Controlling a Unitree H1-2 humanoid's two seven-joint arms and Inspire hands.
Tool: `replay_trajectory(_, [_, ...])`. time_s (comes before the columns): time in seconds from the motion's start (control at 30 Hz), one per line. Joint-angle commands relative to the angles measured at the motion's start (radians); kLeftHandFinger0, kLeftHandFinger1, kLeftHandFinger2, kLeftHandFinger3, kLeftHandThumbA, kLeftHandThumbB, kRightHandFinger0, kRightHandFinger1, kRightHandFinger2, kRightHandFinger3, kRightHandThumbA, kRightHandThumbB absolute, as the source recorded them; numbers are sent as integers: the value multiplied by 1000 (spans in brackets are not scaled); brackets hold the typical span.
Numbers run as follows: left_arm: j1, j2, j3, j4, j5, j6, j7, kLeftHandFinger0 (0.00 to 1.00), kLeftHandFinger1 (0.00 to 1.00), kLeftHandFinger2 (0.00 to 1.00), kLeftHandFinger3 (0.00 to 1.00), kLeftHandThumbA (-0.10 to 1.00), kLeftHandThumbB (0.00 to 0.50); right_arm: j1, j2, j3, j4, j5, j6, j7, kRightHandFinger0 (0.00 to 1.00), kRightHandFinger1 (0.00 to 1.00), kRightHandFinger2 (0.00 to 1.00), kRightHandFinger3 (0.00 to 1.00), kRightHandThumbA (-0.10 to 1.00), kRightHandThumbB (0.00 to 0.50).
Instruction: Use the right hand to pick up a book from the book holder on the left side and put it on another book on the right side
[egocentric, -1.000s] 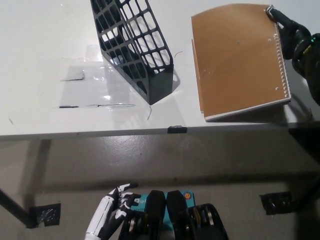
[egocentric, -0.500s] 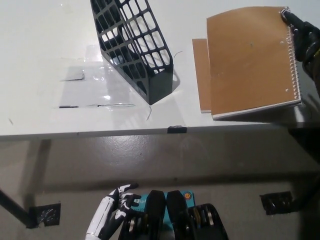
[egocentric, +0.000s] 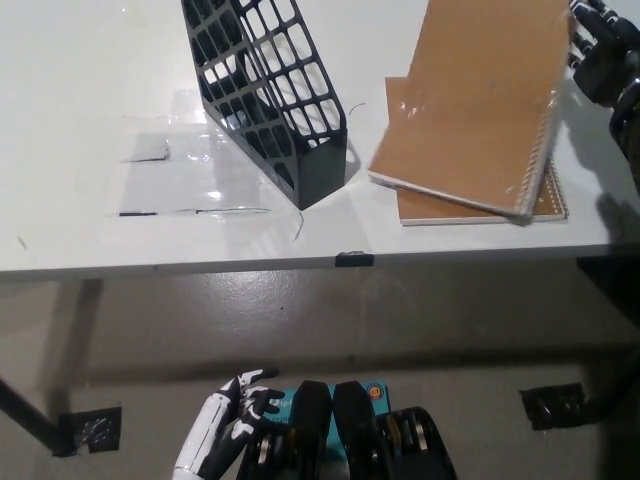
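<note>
Placing step in hand, near its end by the look of it. The top book (egocentric: 480, 100), a brown spiral-bound one, is seen with its far end still raised and its near edge resting skewed on the lower book (egocentric: 480, 207), whose near edge and right corner show beneath it; both are over the table (egocentric: 90, 90) at the right, close beside the holder (egocentric: 270, 95), which stands tilted and is seen w/ no book in it. The right hand (egocentric: 600, 50) is at the top book's far right corner, at the frame's upper right; its fingers are curled, but whether the corner is pinched or merely touched cannot be told, as the contact is at the picture's edge. The top book's left corner is seen overhanging the lower book toward the holder, so alignment is poor. Next move, as judged: the corner is to be let go w/o dragging the book further askew, then the hand lifted clear; a nudge to square the two may be wanted. The left hand (egocentric: 222, 435) is rested low, below the table edge, fingers loosely apart, nothing held.
</note>
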Motion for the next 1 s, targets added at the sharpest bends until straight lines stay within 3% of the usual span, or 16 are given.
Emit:
replay_trajectory(0.0, [-4, 5, -6, -16, 13, -36, 1, 533, 574, 627, 765, 903, 115, -49, -29, -7, -32, -11, -79, 88, 1000, 1000, 1000, 1000, 425, 309])
replay_trajectory(0.13, [-11, 3, -3, -25, 3, -20, -2, 533, 577, 634, 775, 899, 126, -56, -33, 3, -30, -25, -77, 92, 1000, 1000, 1000, 1000, 443, 335])
replay_trajectory(0.33, [-11, 5, -4, -27, 14, -25, 3, 512, 570, 634, 770, 880, 120, -53, -43, 4, -31, -38, -73, 97, 1000, 1000, 1000, 1000, 457, 325])
replay_trajectory(0.43, [-9, 7, -9, -26, 28, -39, 8, 508, 565, 632, 768, 898, 109, -37, -55, 44, -60, -86, -123, 96, 1000, 1000, 1000, 1000, 595, 320])
replay_trajectory(0.47, [-13, 9, -9, -27, 30, -40, 8, 504, 562, 631, 767, 900, 106, -28, -59, 66, -103, -107, -163, 115, 1000, 1000, 1000, 1000, 733, 339])
replay_trajectory(0.5, [-17, 8, -8, -26, 28, -39, 8, 504, 562, 631, 767, 899, 106, -25, -59, 69, -134, -105, -175, 130, 1000, 1000, 1000, 1000, 749, 346])
replay_trajectory(0.57, [-21, 8, -1, -32, 10, -32, 1, 502, 574, 633, 789, 879, 109, 35, -50, 99, -357, -124, -164, 145, 1000, 1000, 1000, 1000, 845, 343])
replay_trajectory(0.6, [-37, 8, 5, -31, -5, -33, -2, 504, 578, 636, 803, 876, 122, 117, -39, 128, -643, -152, -128, 117, 1000, 1000, 1000, 1000, 892, 383])
replay_trajectory(0.63, [-51, 6, 12, -32, -23, -23, -8, 517, 591, 648, 832, 870, 133, 162, -27, 119, -822, -123, -74, 111, 1000, 1000, 1000, 1000, 841, 414])
replay_trajectory(0.7, [-76, 13, 20, -32, -26, -18, -7, 535, 623, 703, 896, 913, 133, 258, -9, 134, -1172, -105, 0, 92, 1000, 1000, 1000, 1000, 799, 405])
replay_trajectory(0.77, [-75, 14, 31, -48, -53, -2, -14, 611, 682, 767, 958, 919, 143, 354, -2, 154, -1437, -100, 45, 80, 1000, 1000, 1000, 1000, 808, 409])
replay_trajectory(0.83, [-73, 19, 42, -75, -70, 8, -16, 720, 824, 896, 1000, 936, 167, 494, 7, 168, -1716, -63, 71, 77, 1000, 1000, 1000, 1000, 760, 345])
replay_trajectory(0.87, [-73, 20, 42, -78, -70, 9, -16, 739, 846, 913, 1000, 939, 164, 509, 9, 167, -1738, -58, 72, 75, 1000, 1000, 1000, 1000, 745, 337])
replay_trajectory(0.9, [-80, 22, 47, -82, -72, 2, -12, 837, 968, 1000, 1000, 968, 173, 591, 40, 171, -1854, -62, 57, 55, 1000, 1000, 1000, 1000, 724, 317])
replay_trajectory(0.97, [-90, 26, 52, -83, -64, 0, -3, 978, 1000, 1000, 1000, 1000, 193, 705, 66, 186, -1953, -52, 19, 63, 1000, 1000, 1000, 1000, 703, 329])
